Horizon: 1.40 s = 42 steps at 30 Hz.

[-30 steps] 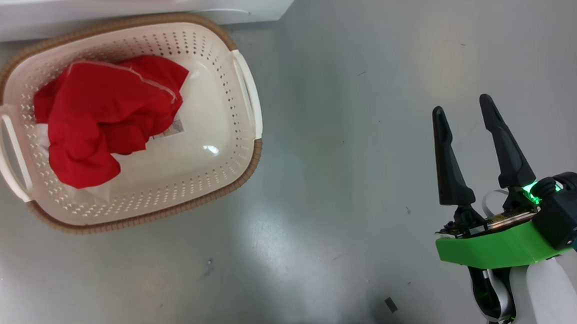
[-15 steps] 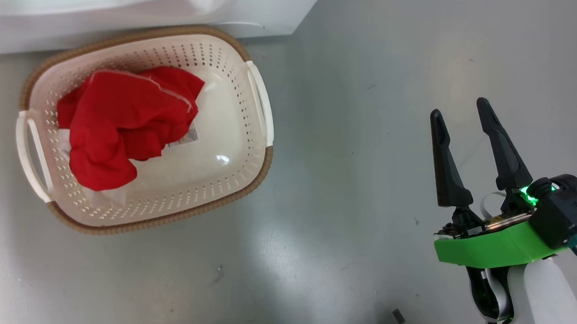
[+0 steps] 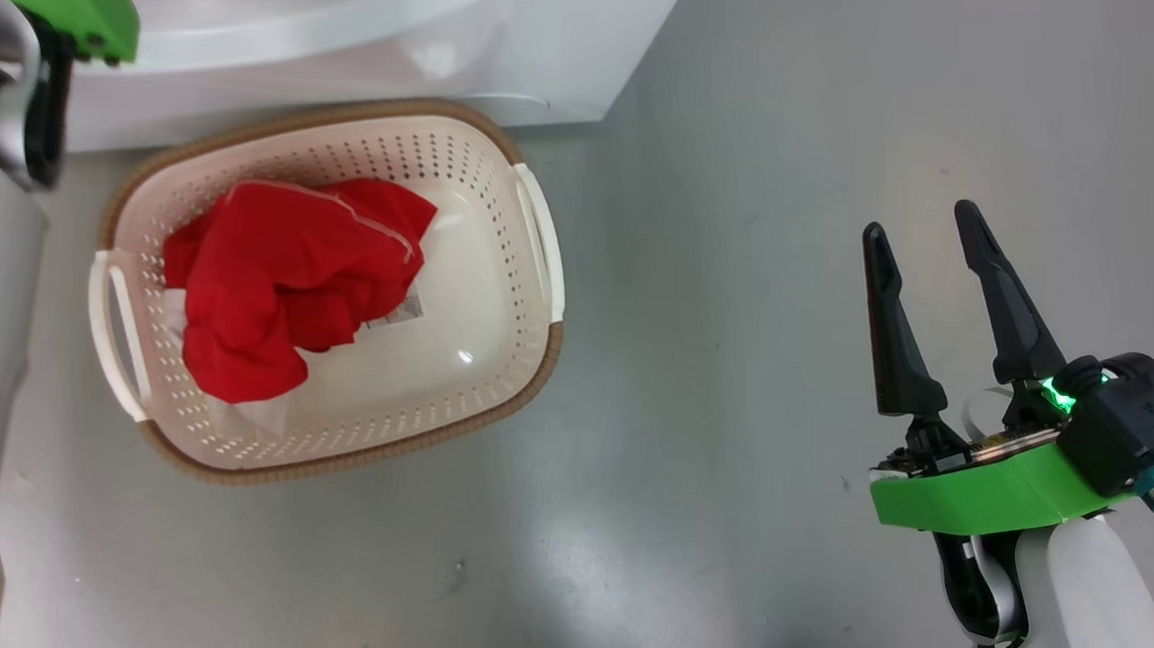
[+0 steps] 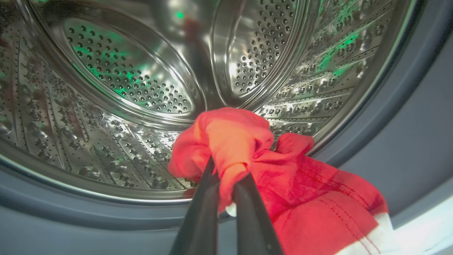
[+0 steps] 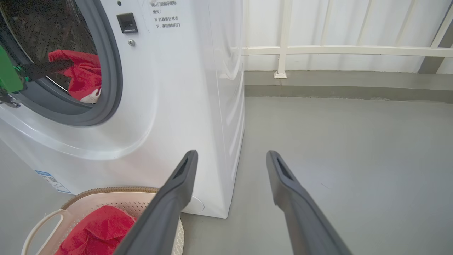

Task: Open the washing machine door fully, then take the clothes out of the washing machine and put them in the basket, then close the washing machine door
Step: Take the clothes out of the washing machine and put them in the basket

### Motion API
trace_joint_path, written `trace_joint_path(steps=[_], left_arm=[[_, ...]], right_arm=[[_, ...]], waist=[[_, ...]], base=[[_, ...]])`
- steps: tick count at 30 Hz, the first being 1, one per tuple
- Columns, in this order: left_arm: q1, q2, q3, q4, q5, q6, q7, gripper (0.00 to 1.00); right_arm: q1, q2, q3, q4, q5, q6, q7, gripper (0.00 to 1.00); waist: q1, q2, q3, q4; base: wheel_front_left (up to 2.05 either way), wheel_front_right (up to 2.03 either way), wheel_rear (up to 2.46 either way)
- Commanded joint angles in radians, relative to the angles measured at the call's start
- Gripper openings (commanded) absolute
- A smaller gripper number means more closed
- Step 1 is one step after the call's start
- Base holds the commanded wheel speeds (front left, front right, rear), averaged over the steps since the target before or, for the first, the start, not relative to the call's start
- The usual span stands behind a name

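At the drum point(image 4: 134, 81) mouth my left gripper point(image 4: 226, 179) is clenched on a red garment point(image 4: 311, 198); head view has just tilted up toward the washer point(image 3: 354, 40), another red garment point(image 3: 278, 296) lies in the basket point(image 3: 478, 298), right gripper point(image 3: 919, 220) spread, idle, so I judge one transfer remains.

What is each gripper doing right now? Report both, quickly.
Left gripper: shut on a red garment at the mouth of the washing machine drum.
Right gripper: open, holding nothing.
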State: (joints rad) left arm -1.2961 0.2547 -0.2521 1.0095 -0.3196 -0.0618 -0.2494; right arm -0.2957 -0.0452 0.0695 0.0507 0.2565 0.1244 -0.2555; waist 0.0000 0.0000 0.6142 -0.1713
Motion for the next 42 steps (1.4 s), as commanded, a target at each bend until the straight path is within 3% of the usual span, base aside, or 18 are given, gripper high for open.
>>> trace_joint_path(steps=[1,16,42], left_arm=[[0.02,0.045,0.021,-0.037,-0.007,0.0,-0.01,0.0],[0.401,0.058,0.065,-0.399,-0.03,0.044,-0.012,0.0],[0.952,0.038,0.061,-0.912,-0.076,0.185,0.027,0.0]], right_arm=[[0.015,-0.005,0.013,-0.019,0.004,0.006,-0.006,1.0],[0.044,-0.005,0.007,-0.003,0.003,0.006,-0.006,1.0],[0.117,-0.005,-0.012,0.013,0.018,0.006,-0.006,1.0]], waist=[[0.0,0.0,-0.016,0.012],[0.0,0.0,-0.137,0.049],[0.0,0.0,-0.329,0.07]], base=[[0.0,0.0,0.0],[0.0,0.0,0.0],[0.0,0.0,0.0]])
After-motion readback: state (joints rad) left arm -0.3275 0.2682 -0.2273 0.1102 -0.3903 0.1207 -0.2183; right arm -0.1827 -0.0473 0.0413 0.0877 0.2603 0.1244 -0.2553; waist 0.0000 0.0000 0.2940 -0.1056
